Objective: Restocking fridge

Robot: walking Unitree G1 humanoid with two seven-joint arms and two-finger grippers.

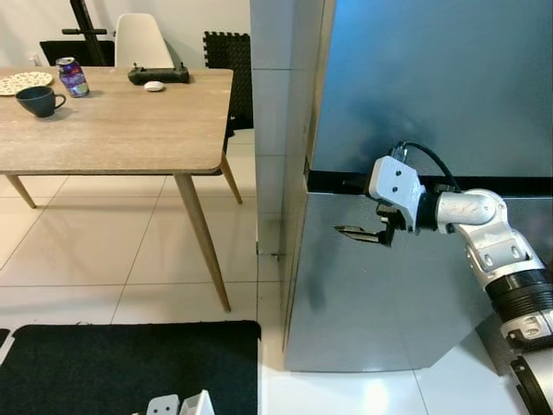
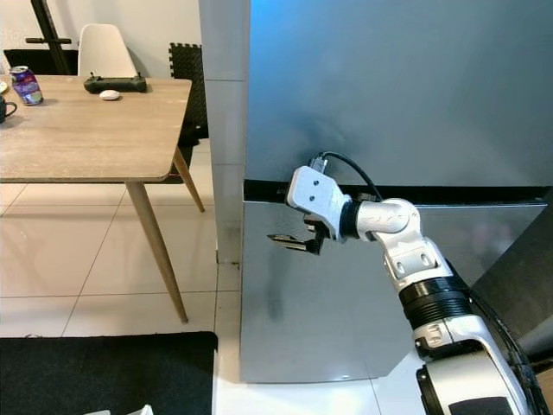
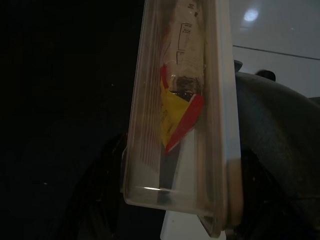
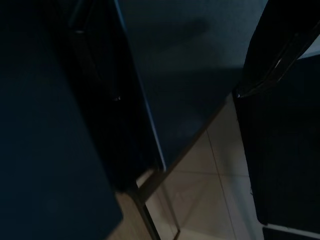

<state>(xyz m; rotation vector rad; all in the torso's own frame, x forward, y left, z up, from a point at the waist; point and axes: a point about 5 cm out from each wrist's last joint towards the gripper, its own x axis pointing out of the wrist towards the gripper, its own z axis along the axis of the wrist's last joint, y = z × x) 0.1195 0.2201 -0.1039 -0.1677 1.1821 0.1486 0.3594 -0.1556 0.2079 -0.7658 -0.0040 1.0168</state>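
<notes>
The right gripper point(image 2: 289, 242) is reaching toward the left edge of the fridge's point(image 1: 415, 86) lower door point(image 2: 346, 328), just under the dark seam between the two steel doors. Its two black fingers point(image 1: 352, 232) are wide apart, pointing sideways, with nothing between them; whether they are touching the door face cannot be told. The right wrist view is giving what the head views are not: one dark finger point(image 4: 280, 65) on each side, the door's edge running down to pale floor tiles, and little else in the gloom.

The left gripper point(image 3: 180, 220) is hanging low. Its wrist view is showing one clear plastic container point(image 3: 185, 100) close against the camera, with a red and yellow packet point(image 3: 177, 117) inside, held over a dark mat; how the fingers are sitting on it cannot be told. In the left eye view just a white corner is peeking up at the bottom edge, above the black mat point(image 1: 130, 363).

On the one wooden table point(image 1: 121, 130) are standing one dark mug point(image 1: 38, 100), one drink can point(image 1: 72, 76), one plate point(image 1: 22, 82), one black controller point(image 1: 158, 74) and one small white object point(image 1: 154, 86). One white chair point(image 1: 143, 39) is standing behind it.
</notes>
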